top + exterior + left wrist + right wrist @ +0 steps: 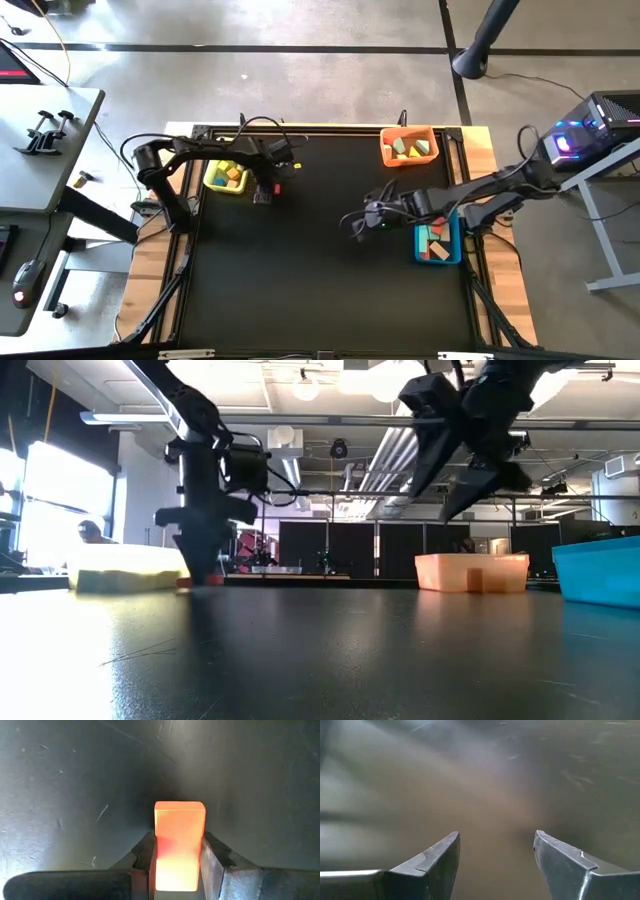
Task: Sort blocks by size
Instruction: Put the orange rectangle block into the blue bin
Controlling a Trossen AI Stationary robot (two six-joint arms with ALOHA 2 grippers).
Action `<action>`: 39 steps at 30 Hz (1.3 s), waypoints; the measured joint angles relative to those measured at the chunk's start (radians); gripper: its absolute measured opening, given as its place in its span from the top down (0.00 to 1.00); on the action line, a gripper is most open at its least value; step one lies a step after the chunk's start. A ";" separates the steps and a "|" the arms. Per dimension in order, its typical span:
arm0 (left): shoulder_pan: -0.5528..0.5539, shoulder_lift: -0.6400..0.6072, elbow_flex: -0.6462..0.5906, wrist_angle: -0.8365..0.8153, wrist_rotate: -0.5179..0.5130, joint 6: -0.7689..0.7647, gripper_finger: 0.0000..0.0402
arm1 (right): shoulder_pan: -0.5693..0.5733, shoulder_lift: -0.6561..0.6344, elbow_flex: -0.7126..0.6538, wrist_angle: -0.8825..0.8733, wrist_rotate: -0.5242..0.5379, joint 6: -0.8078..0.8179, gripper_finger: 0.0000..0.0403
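From above, the left hand point(265, 192) sits low on the black table point(300, 290), just beside the yellow bin point(226, 176) on the side facing the table's middle. That bin already holds a few blocks; the orange bin point(409, 147) and the blue bin point(438, 241) hold others. No loose blocks show on the open table. The right hand point(352, 222) hangs near the blue bin, toward the centre.

At table height, the left hand point(203, 565) is down at the surface close to the yellow bin point(125, 576), with a red-orange sliver at its tip. The right hand point(455, 485) rides well above the table.

The left wrist camera settles it — an orange block point(179, 845) stands between the two fingers point(216, 865), which press its sides; the block rests on the table.

The right wrist camera shows its fingers point(427, 862) spread wide with nothing between them.

The step in hand looks like the pickup of the last loose block. Next comes a firm pinch, a straight lift, then a short carry over a bin rim — which bin suits its size I cannot tell.
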 joint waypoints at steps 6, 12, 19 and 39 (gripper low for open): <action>-0.052 -0.025 0.000 0.021 0.052 -0.055 0.81 | 0.000 0.055 0.000 0.116 -0.012 -0.007 0.39; -0.120 -0.053 0.000 0.092 0.130 -0.146 0.81 | 0.000 0.062 0.000 0.142 -0.011 -0.034 0.39; -0.200 -0.101 0.001 0.310 0.322 -0.403 0.81 | 0.000 0.053 0.000 0.246 -0.010 -0.102 0.39; -0.387 -0.261 0.003 1.152 0.355 -0.768 0.81 | 0.023 -0.077 0.246 0.382 0.138 -0.737 0.39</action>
